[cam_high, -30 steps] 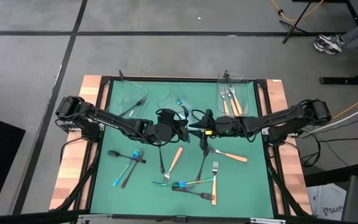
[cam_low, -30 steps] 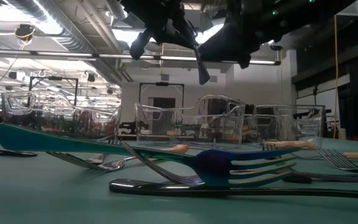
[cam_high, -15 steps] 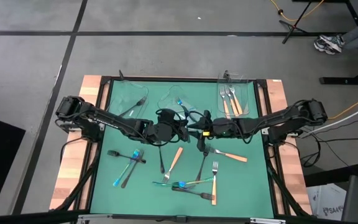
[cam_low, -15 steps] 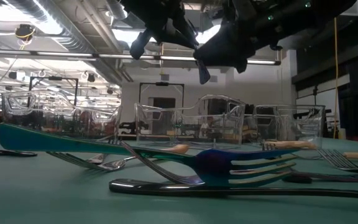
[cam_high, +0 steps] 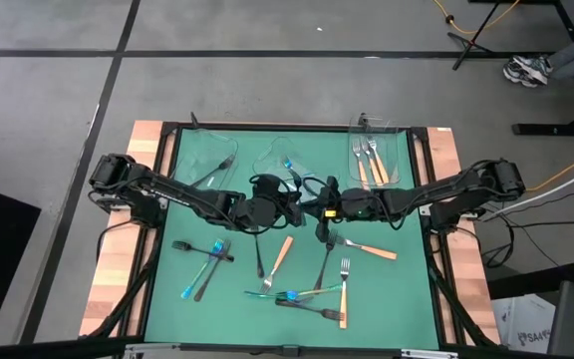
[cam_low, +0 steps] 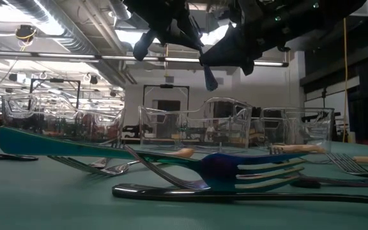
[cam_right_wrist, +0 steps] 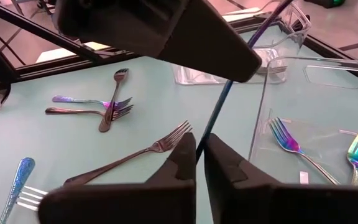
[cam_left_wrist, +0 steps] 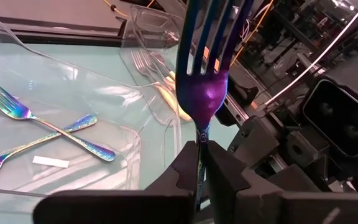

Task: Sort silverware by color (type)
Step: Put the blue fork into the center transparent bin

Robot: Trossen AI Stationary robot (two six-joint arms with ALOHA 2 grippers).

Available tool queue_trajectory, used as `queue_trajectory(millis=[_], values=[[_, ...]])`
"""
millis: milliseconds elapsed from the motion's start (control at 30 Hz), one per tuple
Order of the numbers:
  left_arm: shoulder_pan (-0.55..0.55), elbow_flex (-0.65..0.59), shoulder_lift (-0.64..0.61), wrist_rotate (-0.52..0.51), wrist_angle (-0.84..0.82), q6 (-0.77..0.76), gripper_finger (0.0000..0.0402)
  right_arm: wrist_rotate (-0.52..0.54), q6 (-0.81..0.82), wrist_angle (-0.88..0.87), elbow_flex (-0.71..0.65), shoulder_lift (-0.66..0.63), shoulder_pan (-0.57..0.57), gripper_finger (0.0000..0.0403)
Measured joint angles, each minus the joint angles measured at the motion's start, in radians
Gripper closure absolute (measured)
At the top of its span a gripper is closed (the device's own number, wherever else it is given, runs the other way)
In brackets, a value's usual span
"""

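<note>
An iridescent blue-purple fork (cam_left_wrist: 204, 93) hangs in the air over the middle of the green mat, held between both grippers. My left gripper (cam_left_wrist: 201, 146) is shut on it just below the head, with the tines standing beyond the fingers. My right gripper (cam_right_wrist: 199, 140) is shut on its thin handle (cam_right_wrist: 219, 109). In the high view the two grippers meet tip to tip, left gripper (cam_high: 289, 204) and right gripper (cam_high: 315, 211). More silverware (cam_high: 287, 254) lies loose on the mat: dark, iridescent and orange-handled forks. My left gripper pinches the fork's neck (cam_left_wrist: 199, 134) between its two fingers, right under the purple head. The fork is lifted clear of the mat, and its handle slants down past the fingers. My right gripper pinches the fork's slim handle (cam_right_wrist: 209, 127) between its two fingers, which lie across it. It comes from the table's right side, slanting slightly down. The handle's free end (cam_low: 208, 80) sticks out below the fingers, clear of the mat.
Three clear plastic trays stand along the far edge: the left tray (cam_high: 207, 160) holds a dark fork, the middle tray (cam_high: 279, 160) iridescent forks (cam_left_wrist: 42, 124), the right tray (cam_high: 375, 155) orange-handled forks. Loose forks cover the mat's near half (cam_high: 202, 264).
My right gripper has edged toward the table's left, up to the fork's hanging handle, and has shut on it. My left gripper has kept still with the fork, which hangs as before.
</note>
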Motion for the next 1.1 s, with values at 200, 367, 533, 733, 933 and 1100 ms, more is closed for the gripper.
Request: queue_trajectory(millis=[200,367,533,733,933,1100], values=[[0.001,0.000,0.000,0.001,0.000,0.001,0.0391,-0.008,0.000,0.000,0.000,0.000,0.000,0.0399],[0.001,0.000,0.000,0.003,0.001,0.000,0.0391,-0.014,0.000,0.000,0.000,0.000,0.000,0.0400],[0.000,0.000,0.000,0.005,0.002,-0.001,0.0385,-0.015,-0.001,0.000,0.000,-0.001,0.000,0.0401],[0.000,0.000,0.000,0.014,0.010,-0.005,0.0355,-0.017,-0.003,0.002,0.000,-0.001,0.000,0.0403],[0.001,0.000,0.000,0.060,0.007,-0.004,0.0331,-0.019,-0.005,0.002,0.000,-0.001,0.000,0.0403],[0.001,0.000,0.000,0.062,0.005,-0.003,0.0324,-0.018,-0.004,0.001,0.000,-0.001,0.000,0.0403]])
